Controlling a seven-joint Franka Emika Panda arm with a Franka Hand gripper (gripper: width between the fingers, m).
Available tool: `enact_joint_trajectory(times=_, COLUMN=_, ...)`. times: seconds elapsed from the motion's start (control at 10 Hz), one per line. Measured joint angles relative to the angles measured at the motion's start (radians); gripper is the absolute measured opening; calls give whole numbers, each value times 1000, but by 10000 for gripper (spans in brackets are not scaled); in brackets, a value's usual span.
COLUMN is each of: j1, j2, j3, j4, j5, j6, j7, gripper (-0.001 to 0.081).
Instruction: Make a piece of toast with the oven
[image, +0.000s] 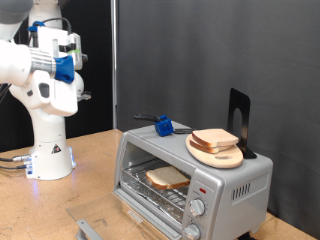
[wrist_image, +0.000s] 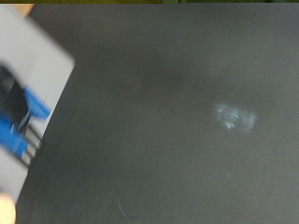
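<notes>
Toast (image: 166, 178) sits on the rack inside your open oven (image: 190, 178) — claw (image: 62, 52) raised far left, grip state unclear.

The white arm (image: 45, 85) stands folded upright at the exterior view's left, its gripper in view.

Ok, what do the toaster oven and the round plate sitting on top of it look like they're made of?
The oven looks like painted or brushed sheet metal: silver-grey with a soft sheen, a see-through glass door and a wire rack carrying a piece of toast. The plate looks like unfinished wood, pale tan and matte, though grain is too small to see.
</notes>
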Motion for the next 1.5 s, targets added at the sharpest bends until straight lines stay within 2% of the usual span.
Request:
enact_joint_trajectory(times=0.2, j1=-1, j2=32, j3=-1, j4=-12, j5=38, j6=-50, j7=220, gripper=682)
enact_joint_trajectory(times=0.3, j1=-1, j2=43, j3=-2, j4=-21, j5=47, j6=-54, j7=274, gripper=682)
enact_joint_trajectory(times=0.5, j1=-3, j2=51, j3=-10, j4=-35, j5=45, j6=-54, j7=278, gripper=682)
enact_joint_trajectory(times=0.7, j1=-15, j2=66, j3=-33, j4=-30, j5=42, j6=-68, j7=236, gripper=682)
enact_joint_trajectory(times=1.0, j1=-41, j2=120, j3=-62, j4=23, j5=47, j6=-74, j7=174, gripper=682)
enact_joint_trajectory(times=1.3, j1=-42, j2=123, j3=-64, j4=14, j5=46, j6=-74, j7=210, gripper=682)
enact_joint_trajectory(times=1.5, j1=-49, j2=151, j3=-73, j4=12, j5=86, j6=-23, j7=215, gripper=682)
